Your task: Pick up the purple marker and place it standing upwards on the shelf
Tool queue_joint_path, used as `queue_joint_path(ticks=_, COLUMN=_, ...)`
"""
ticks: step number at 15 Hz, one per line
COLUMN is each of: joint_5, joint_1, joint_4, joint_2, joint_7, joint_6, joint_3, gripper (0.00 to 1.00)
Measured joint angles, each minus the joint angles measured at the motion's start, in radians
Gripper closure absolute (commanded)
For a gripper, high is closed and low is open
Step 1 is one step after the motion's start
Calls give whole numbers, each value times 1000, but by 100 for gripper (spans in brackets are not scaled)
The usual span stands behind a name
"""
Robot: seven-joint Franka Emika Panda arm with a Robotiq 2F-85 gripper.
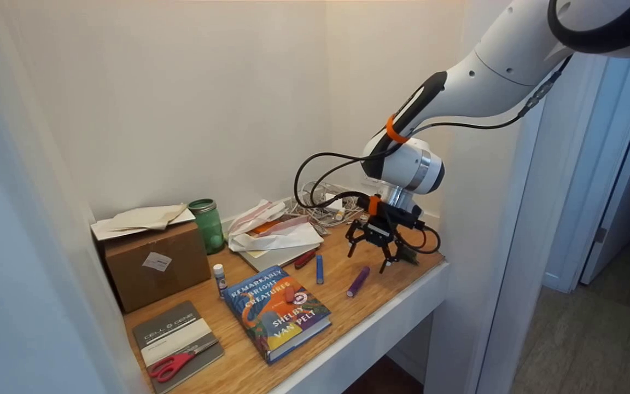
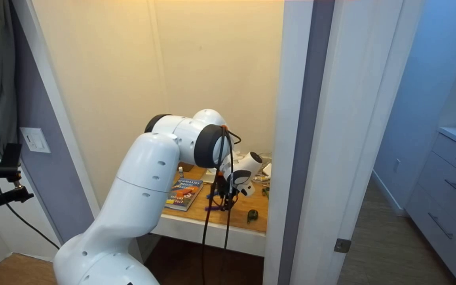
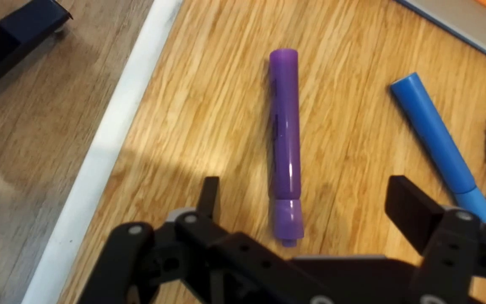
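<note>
With the jaws of the gripper [image 3: 303, 188] spread wide and nothing held, the purple marker [image 3: 286, 139], lying flat near the front edge of the shelf [image 1: 380, 332], could be rolled over that edge if it is nudged first by the jaw farther in.

Warm light yellows the wall [image 2: 220, 71] in an exterior view, brightest up top; the drawers [image 2: 445, 194] look dim, bluish. In the wrist view, glare streaks the marker [image 3: 286, 143] and soft shadow darkens the shelf [image 3: 158, 179] beside it.
</note>
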Motion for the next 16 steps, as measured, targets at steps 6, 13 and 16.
queue_joint_path(ticks=6, joint_5=0, joint_1=10, joint_4=1, joint_2=8, joint_7=18, joint_6=-7, joint_3=0, gripper=0)
queue_joint_path(ticks=13, joint_5=0, joint_1=14, joint_4=15, joint_2=30, joint_7=28, joint_6=-7, joint_3=0, gripper=55)
queue_joint_path(ticks=16, joint_5=0, joint_1=15, joint_4=16, joint_2=36, joint_7=37, joint_6=-7, joint_3=-1, gripper=77)
